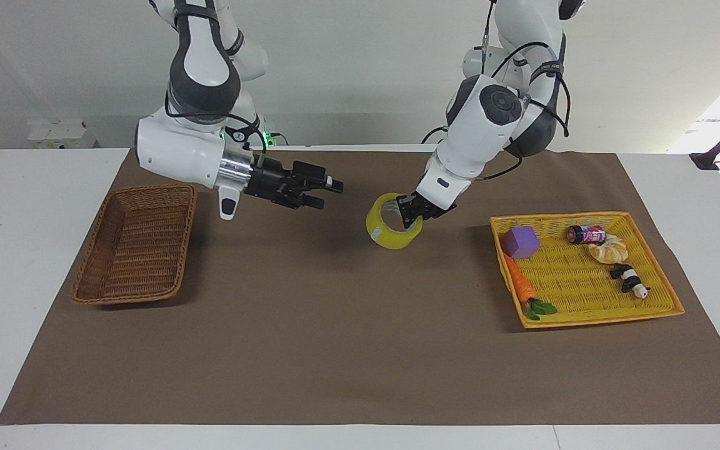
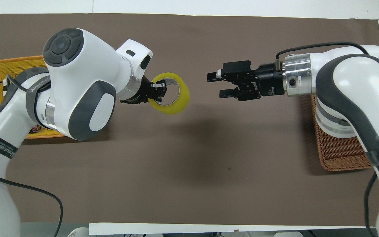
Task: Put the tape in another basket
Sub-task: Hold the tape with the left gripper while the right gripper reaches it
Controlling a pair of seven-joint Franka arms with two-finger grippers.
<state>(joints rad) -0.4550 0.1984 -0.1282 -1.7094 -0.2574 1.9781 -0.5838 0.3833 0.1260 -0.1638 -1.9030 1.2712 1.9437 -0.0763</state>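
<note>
My left claw (image 1: 411, 214) grips one round, glossy yellow tape (image 1: 391, 231) by its wall. My right claw (image 1: 329, 190) is wide open and holds nothing. One woven brown basket (image 1: 135, 247) stands on the desk.

The tape (image 1: 393, 229) is showing glossy, translucent yellow plastic film. The basket (image 1: 135, 245) is looking like rough brown woven wicker (the yellow tray (image 1: 585, 270) is reading as woven plastic). A matt brown sheet (image 1: 360, 350) is covering the smooth white table (image 1: 16, 250).
</note>
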